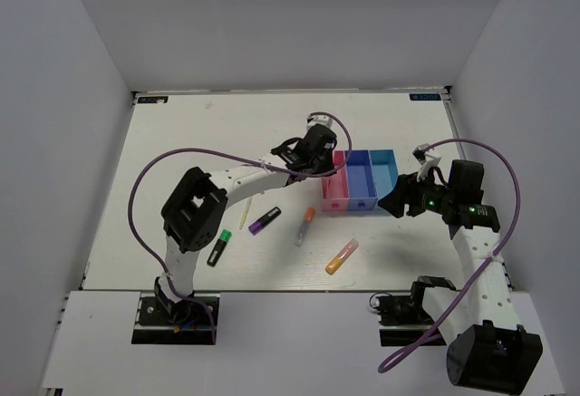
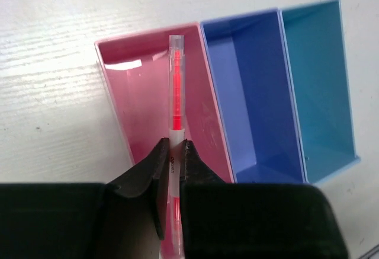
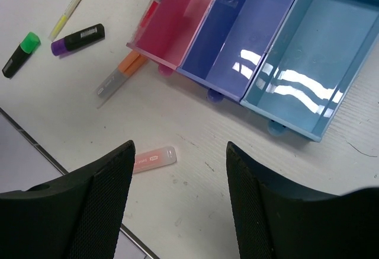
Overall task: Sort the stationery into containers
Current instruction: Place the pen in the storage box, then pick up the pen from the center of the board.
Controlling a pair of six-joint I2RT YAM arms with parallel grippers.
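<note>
My left gripper (image 2: 173, 152) is shut on a thin pink pen (image 2: 176, 87), held lengthwise over the pink bin (image 2: 118, 105). In the top view this gripper (image 1: 319, 156) is at the pink bin's (image 1: 332, 198) far left end. The blue bin (image 1: 360, 181) and cyan bin (image 1: 384, 174) look empty. My right gripper (image 3: 180, 149) is open and empty above the table, right of the bins (image 1: 401, 201). On the table lie a yellow stick (image 1: 245, 214), a purple-capped marker (image 1: 265, 221), a green-capped marker (image 1: 218, 246), a grey-orange marker (image 1: 304, 226) and an orange-pink highlighter (image 1: 342, 256).
White walls close in the table on three sides. The right wrist view shows the highlighter (image 3: 154, 159) just beyond my left finger and the table's near edge (image 3: 35, 146) close by. A purple cable loops over each arm.
</note>
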